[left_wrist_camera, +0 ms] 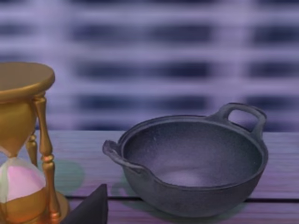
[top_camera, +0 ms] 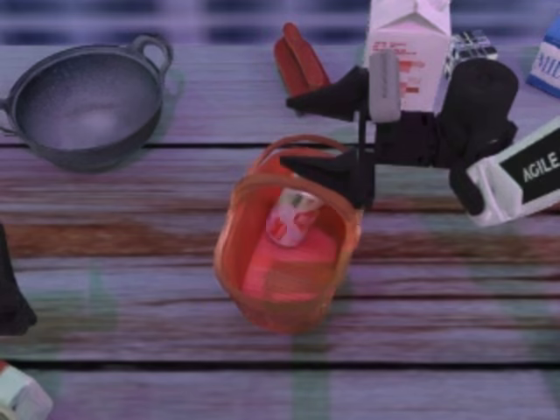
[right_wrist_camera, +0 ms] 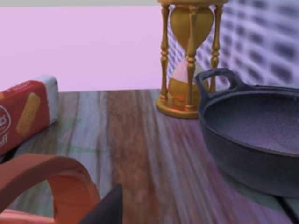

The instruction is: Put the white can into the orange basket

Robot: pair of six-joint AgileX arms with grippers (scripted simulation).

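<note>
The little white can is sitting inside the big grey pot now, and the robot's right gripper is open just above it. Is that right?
Not quite. The white can is inside the orange basket, not the grey pot, which holds nothing. The top view shows it. The rest is right: the right gripper is open, just above the basket's far rim.

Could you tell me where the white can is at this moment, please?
In the top view, the white can lies inside the orange basket near the table's middle, below the open right gripper.
</note>
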